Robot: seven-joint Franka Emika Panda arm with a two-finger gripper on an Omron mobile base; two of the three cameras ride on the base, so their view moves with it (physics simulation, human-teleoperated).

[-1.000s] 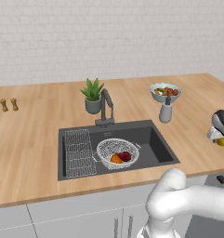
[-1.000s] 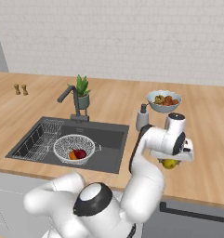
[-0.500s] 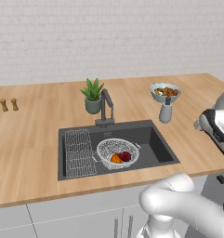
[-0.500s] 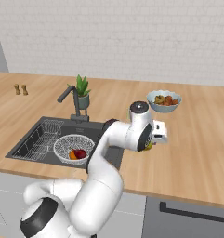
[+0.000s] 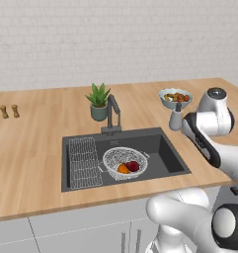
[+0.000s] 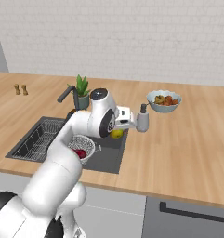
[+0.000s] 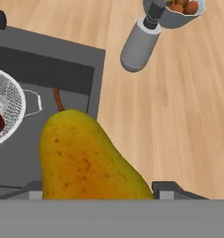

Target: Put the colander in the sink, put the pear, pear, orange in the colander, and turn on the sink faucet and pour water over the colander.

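1. One wooden worktop [image 5: 36, 148], running the full width under a white brick wall.
2. One dark grey sink [image 5: 170, 153] set into it, with one flat wire rack [image 5: 83, 161] lying in its left part.
3. One dark angular sink faucet [image 5: 113, 116] standing at the back rim; no stream seen from it.
4. One round mesh colander [image 5: 121, 159] inside the sink, just right of the rack, holding one orange [image 5: 123, 169] and one dark red pear [image 5: 133, 166], touching each other.
5. One potted plant [image 5: 98, 101] behind the faucet.
6. One pale fruit bowl [image 5: 175, 98] on the worktop to the right, with small mixed fruits.
7. One small grey bottle [image 7: 141, 42] just in front of that bowl.
8. One yellow pear [image 7: 83, 160], stem up in the hand view, clamped between the fingers of the one hand [image 6: 117, 134], held above the right rim of the sink, beside the colander and not in it.
9. Two small brown shakers [image 5: 9, 111] far left, side by side.
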